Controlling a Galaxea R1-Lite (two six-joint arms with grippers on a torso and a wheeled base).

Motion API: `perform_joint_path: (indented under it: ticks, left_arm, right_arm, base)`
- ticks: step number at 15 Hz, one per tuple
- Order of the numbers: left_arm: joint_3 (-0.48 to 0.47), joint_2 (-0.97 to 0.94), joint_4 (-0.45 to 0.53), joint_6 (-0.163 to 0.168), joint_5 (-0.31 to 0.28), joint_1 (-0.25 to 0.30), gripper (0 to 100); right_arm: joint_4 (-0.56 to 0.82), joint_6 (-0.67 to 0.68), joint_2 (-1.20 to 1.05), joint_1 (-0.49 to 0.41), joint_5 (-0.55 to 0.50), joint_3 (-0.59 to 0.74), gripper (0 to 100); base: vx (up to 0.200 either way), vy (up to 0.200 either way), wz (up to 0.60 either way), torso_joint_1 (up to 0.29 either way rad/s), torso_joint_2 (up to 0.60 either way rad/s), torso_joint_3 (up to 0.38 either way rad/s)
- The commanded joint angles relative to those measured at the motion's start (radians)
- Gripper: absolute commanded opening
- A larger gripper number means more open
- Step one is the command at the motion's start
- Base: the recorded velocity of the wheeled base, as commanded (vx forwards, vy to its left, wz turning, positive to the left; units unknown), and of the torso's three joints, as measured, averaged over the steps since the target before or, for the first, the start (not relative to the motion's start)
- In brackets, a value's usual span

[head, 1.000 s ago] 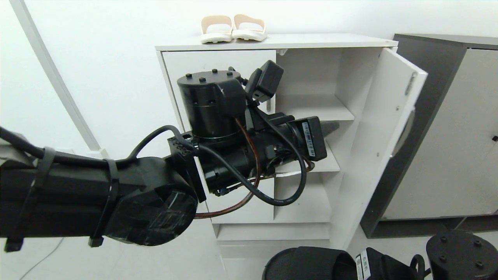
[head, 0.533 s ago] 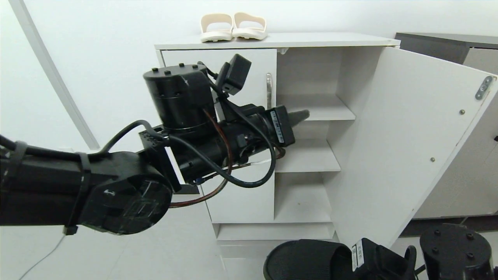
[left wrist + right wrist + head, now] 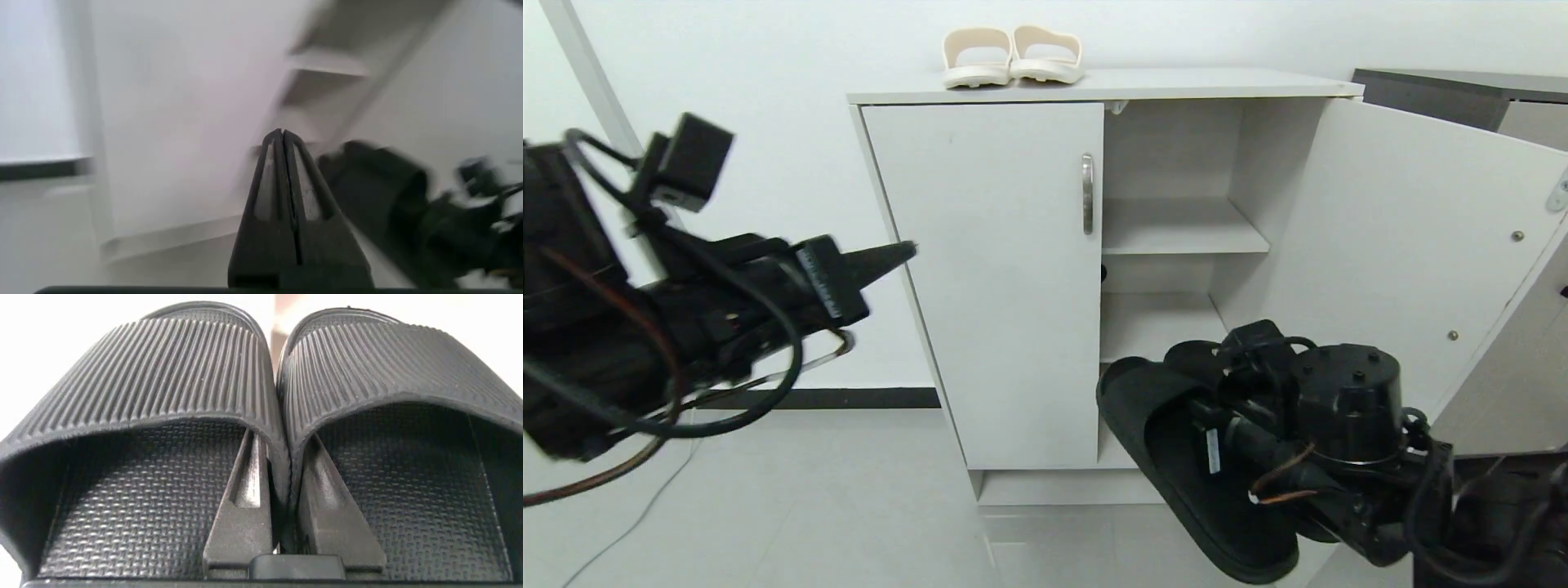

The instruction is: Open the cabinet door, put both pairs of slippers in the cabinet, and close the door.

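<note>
The door (image 3: 1388, 269) is found open. The black slippers (image 3: 1176, 457) are pinched by their adjoining walls in the right gripper (image 3: 282, 514), before the lower shelves. The beige slippers (image 3: 1013, 57) are seen toward the cabinet (image 3: 1217, 82) top's left end, unstowed. The left gripper (image 3: 903, 247) is pressed together, empty.

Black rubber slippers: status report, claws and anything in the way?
Left claw shut, holding nothing. Right claw shut on black rubber slipper pair, facing open shelves. White cabinet: right door open, cream slipper pair on top.
</note>
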Motion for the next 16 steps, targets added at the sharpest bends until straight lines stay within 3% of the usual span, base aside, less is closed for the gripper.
perform_joint_path:
  ticks: [1,2,3,5,6,7,8,9,11,12,13,14,15,16]
  left_arm:
    - [0.227,-0.429,0.210,0.102,0.211,0.175,0]
    - [0.270,-0.553,0.280,0.116,0.274,0.223,0]
    - [0.286,-0.606,0.315,0.124,0.300,0.245,0]
    - [0.364,-0.883,0.530,0.161,0.375,0.314,0]
    - [0.398,-0.960,0.596,0.161,0.377,0.327,0]
    - [0.514,-1.115,0.659,0.161,0.380,0.406,0]
    - [0.570,-1.170,0.661,0.173,0.377,0.450,0]
    - [0.629,-1.213,0.658,0.197,0.365,0.468,0]
    - [0.714,-1.215,0.585,0.202,0.306,0.468,0]
    - [0.732,-1.215,0.530,0.203,0.216,0.467,0]
    - [0.735,-1.215,0.529,0.203,0.156,0.468,0]
    - [0.734,-1.215,0.535,0.207,0.053,0.467,0]
    - [0.734,-1.222,0.535,0.216,0.044,0.453,0]
    - [0.734,-1.236,0.536,0.216,0.044,0.393,0]
  right_arm:
    - [-0.001,0.020,0.121,-0.040,-0.094,-0.110,0]
    - [-0.002,0.020,0.126,-0.048,-0.114,-0.122,0]
    - [-0.002,0.020,0.126,-0.049,-0.117,-0.122,0]
    - [-0.002,0.019,0.126,-0.049,-0.123,-0.121,0]
    - [-0.002,0.019,0.126,-0.048,-0.123,-0.119,0]
    - [-0.004,0.017,0.123,-0.043,-0.123,-0.118,0]
    - [-0.004,0.017,0.123,-0.043,-0.123,-0.115,0]
    - [-0.004,0.017,0.123,-0.045,-0.125,-0.113,0]
    - [-0.004,0.017,0.124,-0.043,-0.125,-0.107,0]
    - [-0.004,0.017,0.124,-0.045,-0.125,-0.104,0]
    - [-0.004,0.017,0.124,-0.045,-0.125,-0.104,0]
    - [-0.004,0.017,0.126,-0.045,-0.125,-0.104,0]
    - [-0.004,0.017,0.127,-0.043,-0.125,-0.104,0]
    - [-0.004,0.017,0.127,-0.043,-0.123,-0.104,0]
  base:
    - [0.000,0.000,0.00,0.000,0.00,0.000]
    - [0.000,0.000,0.00,0.000,0.00,0.000]
    - [0.000,0.000,0.00,0.000,0.00,0.000]
    - [0.000,0.000,0.00,0.000,0.00,0.000]
    - [0.000,0.000,0.00,0.000,0.00,0.000]
    - [0.000,0.000,0.00,0.000,0.00,0.000]
    - [0.000,0.000,0.00,0.000,0.00,0.000]
    - [0.000,0.000,0.00,0.000,0.00,0.000]
    - [0.000,0.000,0.00,0.000,0.00,0.000]
    - [0.000,0.000,0.00,0.000,0.00,0.000]
    - [0.000,0.000,0.00,0.000,0.00,0.000]
    - [0.000,0.000,0.00,0.000,0.00,0.000]
    - [0.000,0.000,0.00,0.000,0.00,0.000]
    - [0.000,0.000,0.00,0.000,0.00,0.000]
